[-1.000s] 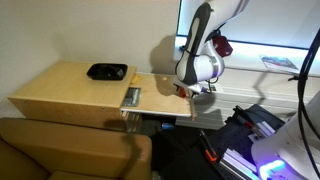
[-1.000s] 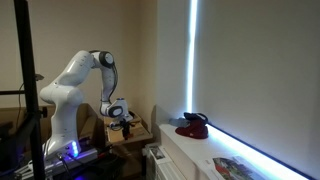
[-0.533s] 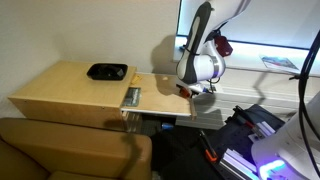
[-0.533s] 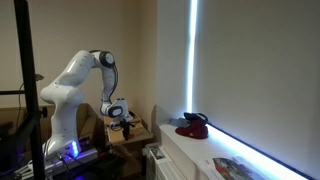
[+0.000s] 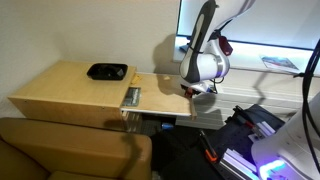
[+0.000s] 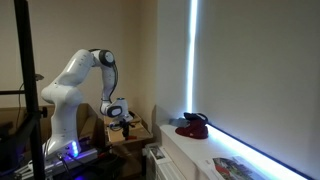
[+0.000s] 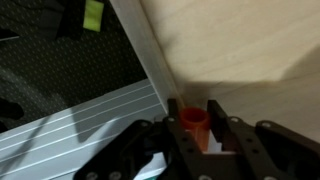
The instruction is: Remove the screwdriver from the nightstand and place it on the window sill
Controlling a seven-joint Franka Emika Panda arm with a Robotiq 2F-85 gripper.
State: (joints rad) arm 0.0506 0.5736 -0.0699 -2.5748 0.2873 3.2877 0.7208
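In the wrist view the orange-red handle of the screwdriver [image 7: 193,122] stands end-on between the two dark fingers [image 7: 170,122] of my gripper [image 7: 193,112], which is shut on it near the edge of the light wooden nightstand [image 7: 240,40]. In an exterior view the gripper [image 5: 190,90] hangs just above the right end of the nightstand [image 5: 70,85], with a small orange spot of the screwdriver [image 5: 184,89] at its tips. The white window sill [image 5: 260,60] runs behind the arm below the bright window; it also shows as a long ledge [image 6: 200,150].
A black tray-like object [image 5: 107,71] lies on the nightstand's back part. A dark red object [image 6: 192,125] and a printed sheet [image 6: 235,167] rest on the sill. A brown upholstered seat [image 5: 70,150] fills the front. Dark equipment and cables [image 5: 250,130] lie beside the nightstand.
The gripper's fingers have closed onto the screwdriver's handle. The arm has hardly moved.
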